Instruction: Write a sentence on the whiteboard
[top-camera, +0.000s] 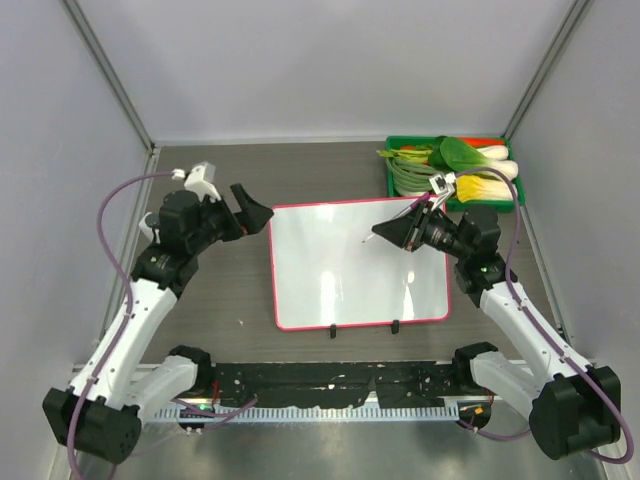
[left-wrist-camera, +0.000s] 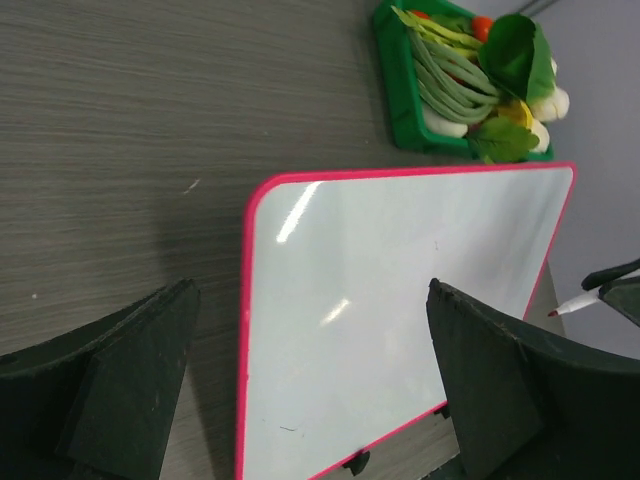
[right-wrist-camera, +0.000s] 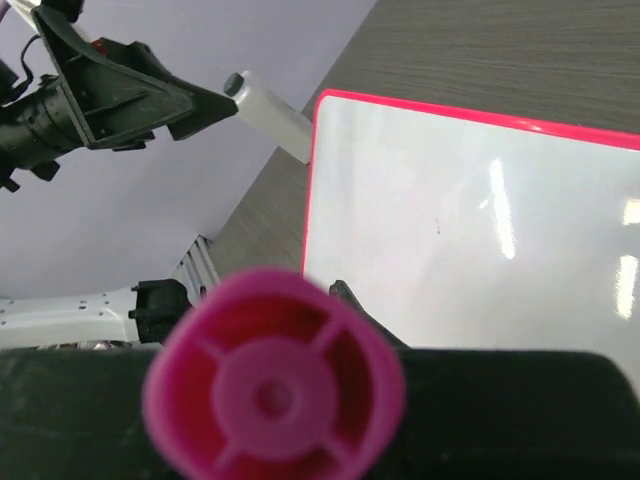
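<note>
**Whiteboard flat at table centre; marker held above it**

The whiteboard (top-camera: 350, 270) is laid flat in the middle of the grey wood-grain table (top-camera: 220, 290); its pink-red frame is seen almost whole in the top view, with the two black clips (top-camera: 332, 328) on the long edge nearest the arm bases. Bare table is left along its left and far edges; the green tray (left-wrist-camera: 393, 90) of green beans (left-wrist-camera: 445, 80) and leafy greens sits just beyond the far right corner, apart from the frame.

The white surface is marked by glare streaks and two specks, too small to identify. In the left wrist view part of the clip edge is hidden behind one of the fingers (left-wrist-camera: 500, 390).

The right gripper (top-camera: 385, 232) is pressed onto a pink marker pen (right-wrist-camera: 275, 395); the tip is poised over the middle of the board, and whether it touches cannot be told. The left gripper (left-wrist-camera: 312, 290) is spread wide with nothing between its fingers, just off the board's far left corner.
</note>
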